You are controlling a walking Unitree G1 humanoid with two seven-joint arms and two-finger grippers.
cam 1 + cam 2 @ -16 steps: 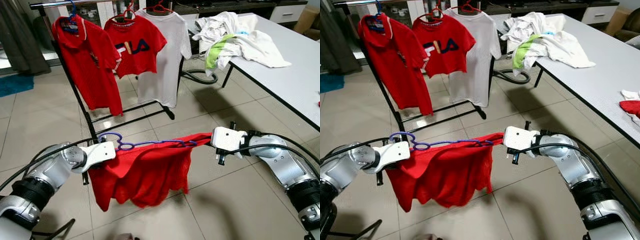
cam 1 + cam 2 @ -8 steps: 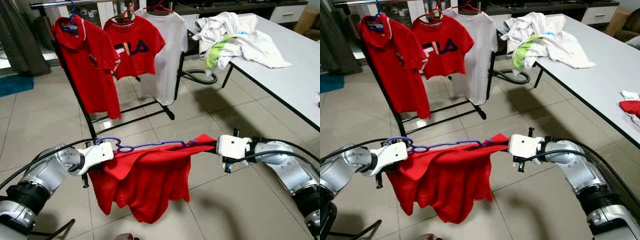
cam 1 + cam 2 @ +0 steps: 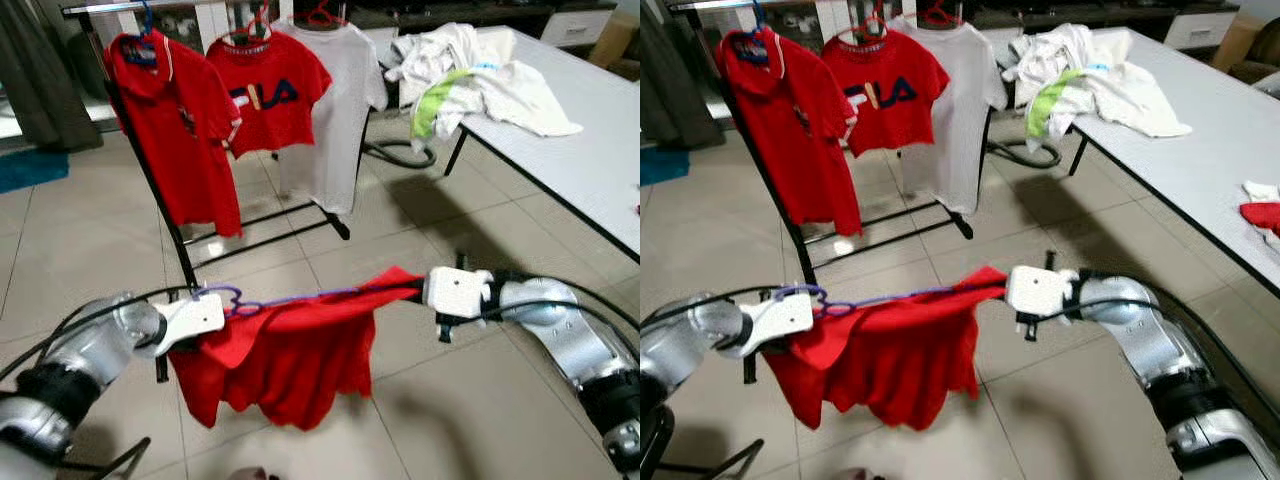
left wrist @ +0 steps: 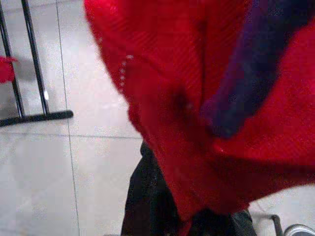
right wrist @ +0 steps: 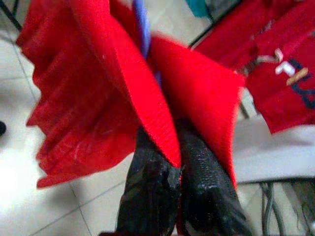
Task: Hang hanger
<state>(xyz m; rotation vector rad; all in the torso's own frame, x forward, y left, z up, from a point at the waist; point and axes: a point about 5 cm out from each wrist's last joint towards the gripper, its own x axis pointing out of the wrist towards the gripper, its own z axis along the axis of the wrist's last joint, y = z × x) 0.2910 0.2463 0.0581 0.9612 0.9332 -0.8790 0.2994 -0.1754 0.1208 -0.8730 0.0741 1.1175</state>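
Observation:
A red shirt (image 3: 290, 355) hangs on a purple hanger (image 3: 300, 297) stretched between my two grippers, low over the floor tiles. My left gripper (image 3: 190, 342) holds the hook end; in the left wrist view red cloth (image 4: 197, 98) and the purple hanger (image 4: 246, 73) cover its fingers (image 4: 147, 206). My right gripper (image 3: 418, 289) is shut on the shirt's other shoulder, its black fingers (image 5: 147, 196) pinching red fabric (image 5: 123, 83). Ahead stands the black clothes rack (image 3: 150, 170) with two red shirts (image 3: 175, 120) and a white shirt (image 3: 335, 110) hung on it.
A white table (image 3: 590, 170) with a pile of clothes (image 3: 470, 80) stands to the right. A dark hose (image 3: 400, 155) lies on the floor by the rack's foot. A dark curtain (image 3: 50, 80) and a teal mat (image 3: 30, 165) are at the far left.
The shirt's hem has swung and bunched differently. Both arms have shifted slightly, the hanger sitting a little lower, and the picture is now blurred.

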